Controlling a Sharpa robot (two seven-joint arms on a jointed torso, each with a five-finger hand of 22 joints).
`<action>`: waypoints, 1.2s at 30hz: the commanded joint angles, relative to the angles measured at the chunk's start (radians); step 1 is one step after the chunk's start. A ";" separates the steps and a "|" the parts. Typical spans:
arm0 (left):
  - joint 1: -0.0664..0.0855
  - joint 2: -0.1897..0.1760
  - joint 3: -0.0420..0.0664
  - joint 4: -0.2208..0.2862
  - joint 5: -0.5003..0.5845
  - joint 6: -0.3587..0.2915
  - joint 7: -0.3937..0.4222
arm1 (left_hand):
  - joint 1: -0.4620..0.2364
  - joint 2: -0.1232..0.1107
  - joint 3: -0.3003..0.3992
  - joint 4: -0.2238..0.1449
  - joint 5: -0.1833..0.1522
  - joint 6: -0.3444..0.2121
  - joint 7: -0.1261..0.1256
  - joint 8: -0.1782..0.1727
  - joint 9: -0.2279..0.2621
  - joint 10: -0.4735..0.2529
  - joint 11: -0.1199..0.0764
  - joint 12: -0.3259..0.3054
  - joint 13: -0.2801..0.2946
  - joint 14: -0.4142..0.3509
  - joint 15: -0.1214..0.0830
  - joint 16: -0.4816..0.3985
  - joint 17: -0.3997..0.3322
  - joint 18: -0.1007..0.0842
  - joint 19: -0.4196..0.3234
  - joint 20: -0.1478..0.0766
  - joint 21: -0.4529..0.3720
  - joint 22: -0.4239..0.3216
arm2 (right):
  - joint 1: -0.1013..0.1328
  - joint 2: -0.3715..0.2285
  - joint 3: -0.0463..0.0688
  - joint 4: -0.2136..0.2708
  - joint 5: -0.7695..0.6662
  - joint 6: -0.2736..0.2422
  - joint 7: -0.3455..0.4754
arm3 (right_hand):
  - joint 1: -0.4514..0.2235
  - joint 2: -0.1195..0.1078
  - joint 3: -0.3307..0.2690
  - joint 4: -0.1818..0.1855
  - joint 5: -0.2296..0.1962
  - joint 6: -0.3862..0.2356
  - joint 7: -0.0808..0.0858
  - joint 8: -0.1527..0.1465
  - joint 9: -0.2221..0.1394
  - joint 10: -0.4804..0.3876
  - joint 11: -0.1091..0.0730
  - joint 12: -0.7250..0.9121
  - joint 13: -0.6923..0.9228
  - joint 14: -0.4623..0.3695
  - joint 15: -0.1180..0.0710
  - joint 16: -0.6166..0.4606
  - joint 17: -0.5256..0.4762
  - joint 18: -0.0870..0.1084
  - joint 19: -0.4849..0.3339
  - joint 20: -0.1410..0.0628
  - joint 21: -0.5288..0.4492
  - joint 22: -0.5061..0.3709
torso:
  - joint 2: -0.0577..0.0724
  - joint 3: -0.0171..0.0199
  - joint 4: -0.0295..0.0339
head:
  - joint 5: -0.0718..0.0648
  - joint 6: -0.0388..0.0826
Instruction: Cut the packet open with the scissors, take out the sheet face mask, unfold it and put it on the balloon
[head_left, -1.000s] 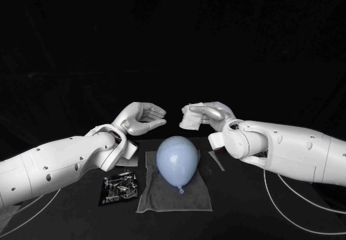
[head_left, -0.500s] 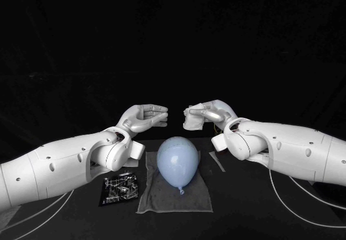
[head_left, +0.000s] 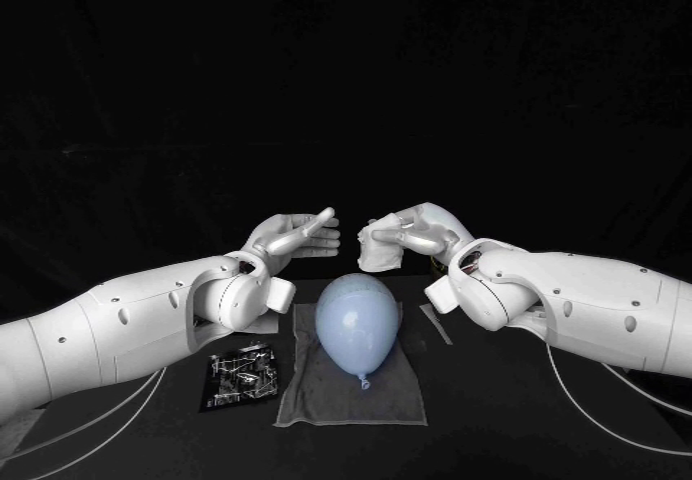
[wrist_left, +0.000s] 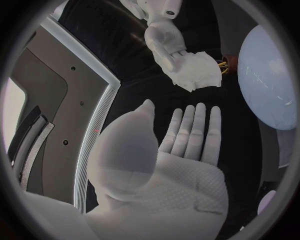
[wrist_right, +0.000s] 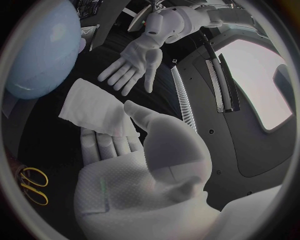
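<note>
One risk: the left robot hand (head_left: 297, 238), released, may pinch several layers of the folded mask (head_left: 379, 257) that the right robot hand (head_left: 415, 232) grasps, so it tears or falls beside the balloon (head_left: 356, 318)

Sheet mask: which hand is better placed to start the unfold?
Left, probably. The right hand holds the folded sheet face mask near the balloon; the left hand is open, empty, palm toward the mask and close beside it, free to pinch an edge.
</note>
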 joint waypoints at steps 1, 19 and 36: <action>0.003 0.012 0.004 -0.026 0.013 0.091 -0.081 | -0.032 0.009 -0.023 0.000 -0.001 0.011 0.069 0.001 -0.002 0.011 -0.002 -0.002 0.000 -0.006 0.004 -0.009 -0.003 -0.011 -0.013 0.000 -0.002 0.000 | 0.010 -0.011 0.003 0.034 -0.049 0.078 0.011 | 0.013 -0.004 0.009 -0.001 -0.005 0.008 0.000 0.004 0.002 0.009 -0.001 0.004 0.001 0.009 -0.002 0.007 0.003 0.017 0.009 -0.002 0.004 0.002 | -0.001 -0.0004 -0.0007 | 0.003 0.002; 0.016 0.063 0.010 -0.111 0.030 0.415 -0.232 | -0.306 0.153 -0.223 0.002 -0.003 0.117 0.045 0.054 0.000 0.106 -0.028 0.037 0.017 0.024 -0.017 0.043 0.012 0.017 0.062 -0.002 0.020 0.007 | 0.053 -0.036 0.006 0.109 -0.058 0.238 -0.005 | 0.031 -0.017 0.022 -0.004 -0.005 0.016 -0.004 0.013 0.008 0.018 -0.005 0.001 0.001 0.011 -0.004 0.010 0.009 0.016 0.014 -0.005 0.007 0.002 | 0.000 0.0003 0.0001 | 0.026 0.008; 0.018 0.067 0.013 -0.129 0.096 0.474 -0.267 | -0.392 0.253 -0.378 0.002 -0.003 0.176 0.030 0.059 0.016 0.197 -0.048 0.001 0.022 0.055 -0.037 0.082 0.061 0.045 0.108 -0.002 0.012 0.005 | 0.056 -0.046 0.007 0.128 -0.050 0.227 -0.007 | 0.041 -0.028 0.029 -0.006 -0.004 0.014 -0.006 0.016 0.013 0.016 -0.005 -0.002 0.000 0.023 -0.008 0.019 0.017 0.017 0.024 -0.009 0.013 0.005 | -0.001 0.0006 -0.0004 | 0.028 0.003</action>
